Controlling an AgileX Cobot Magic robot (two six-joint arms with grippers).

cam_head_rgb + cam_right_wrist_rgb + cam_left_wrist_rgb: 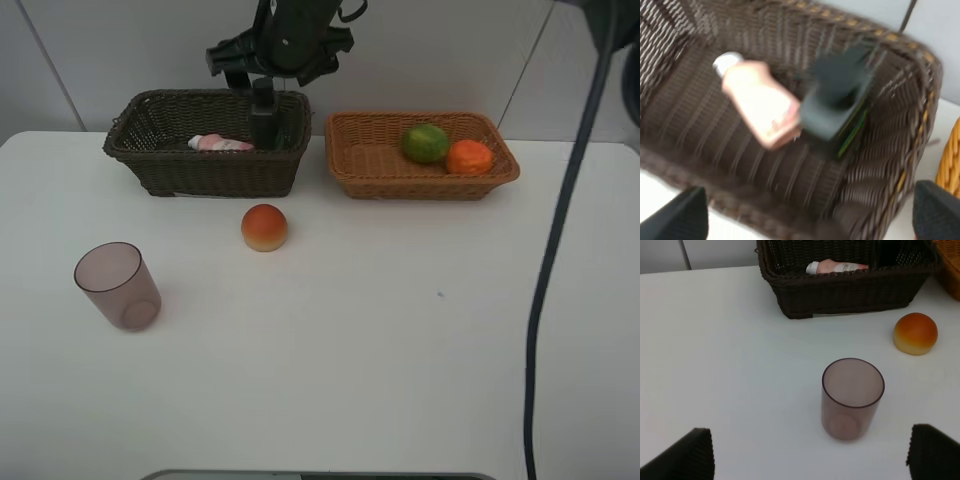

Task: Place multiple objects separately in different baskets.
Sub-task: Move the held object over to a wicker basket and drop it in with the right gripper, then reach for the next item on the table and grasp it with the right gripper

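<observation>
Left pincer (808, 455) and right pincer (810, 215) gape empty; in the dark basket (892, 165), a blurred black bottle (835, 107) overlaps the pink bottle (760, 105).

Two wicker baskets (200, 172) (372, 162), two fruits (264, 227) (425, 143) (469, 157), one bread roll, one pink bottle (220, 144), one black bottle (834, 107), one mauve cup (118, 286)

- right arm (285, 35): black, angular wrist block, bracket arms
- left gripper (810, 456): black wedge fingertips (687, 455), ribbed edges
- right gripper (810, 215): matching black tips
- dark grey cable (530, 400): thick, right side

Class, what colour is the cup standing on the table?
Translucent mauve cup; clearest in the left wrist view.
</observation>
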